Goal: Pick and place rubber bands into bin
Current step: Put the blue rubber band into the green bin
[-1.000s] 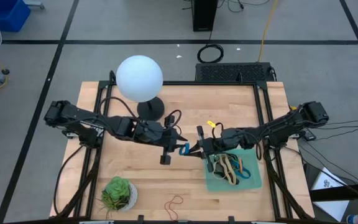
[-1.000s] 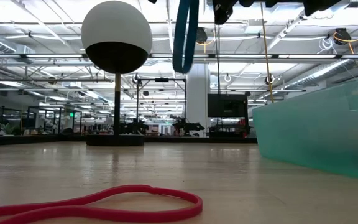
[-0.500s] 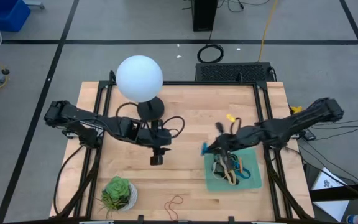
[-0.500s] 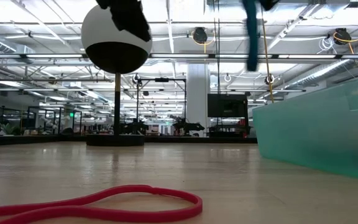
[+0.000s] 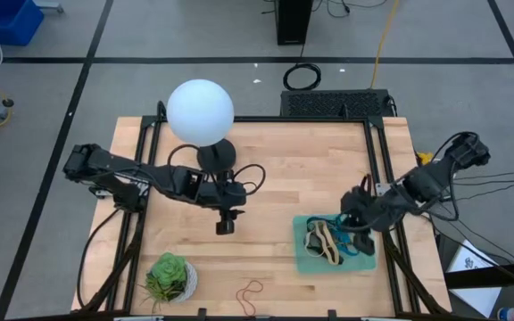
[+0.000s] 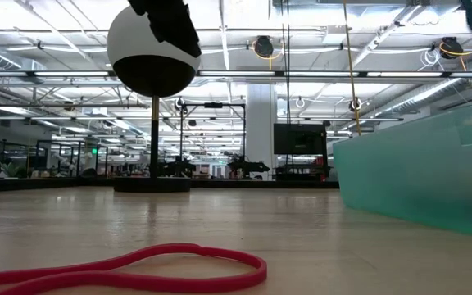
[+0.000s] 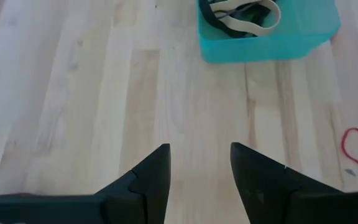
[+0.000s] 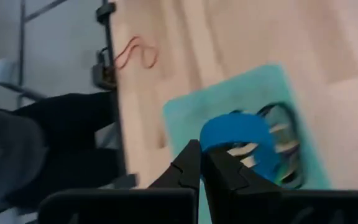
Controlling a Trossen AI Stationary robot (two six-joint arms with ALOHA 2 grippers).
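Wooden table (image 5: 266, 160); right gripper (image 8: 202, 163) pinching blue band (image 8: 236, 134) above bin (image 5: 303, 260).

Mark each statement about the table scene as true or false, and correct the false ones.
1. The right gripper is shut on a blue rubber band above the bin. True.
2. The left gripper holds a rubber band. False: its fingers are open and empty over bare wood.
3. A red rubber band lies on the table outside the bin. True.
4. The bin is empty. False: several bands already lie in it.
5. The potted succulent stands inside the bin. False: it stands apart, near the table's front left corner.
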